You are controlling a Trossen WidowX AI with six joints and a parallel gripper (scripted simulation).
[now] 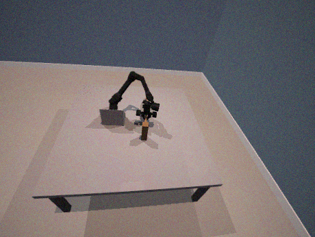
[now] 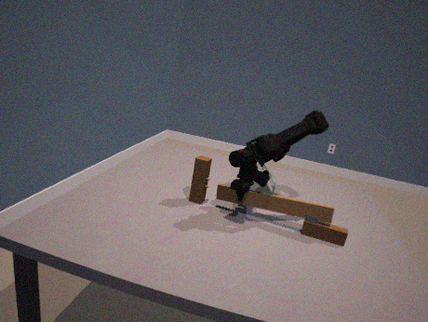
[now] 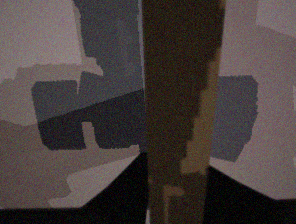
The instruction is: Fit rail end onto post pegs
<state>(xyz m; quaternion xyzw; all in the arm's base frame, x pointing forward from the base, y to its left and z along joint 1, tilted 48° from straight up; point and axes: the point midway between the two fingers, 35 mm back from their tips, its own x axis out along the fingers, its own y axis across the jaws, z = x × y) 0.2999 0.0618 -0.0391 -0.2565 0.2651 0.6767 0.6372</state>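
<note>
The wooden rail (image 2: 288, 205) (image 3: 177, 100) runs from the low footboard block (image 2: 324, 233) toward the upright post (image 2: 200, 181) (image 1: 144, 133). Its far end rests in the grey bracket (image 2: 311, 219). Its near end is off the table, with a gap to the post, and looks a little lower than the two small pegs (image 2: 207, 182) on the post's rail side. My gripper (image 2: 241, 196) (image 3: 163, 158) is shut on the rail near that end, a finger on each side. The holes in the rail's end are hidden. I cannot tell whether the rail is exactly level.
The arm's grey base block (image 1: 112, 117) stands on the table (image 1: 113, 164) (image 2: 140, 251), to the left of the post in the top view. The arm (image 1: 122, 90) arches over from it. Shadows of the arm, rail and post fall on the table top.
</note>
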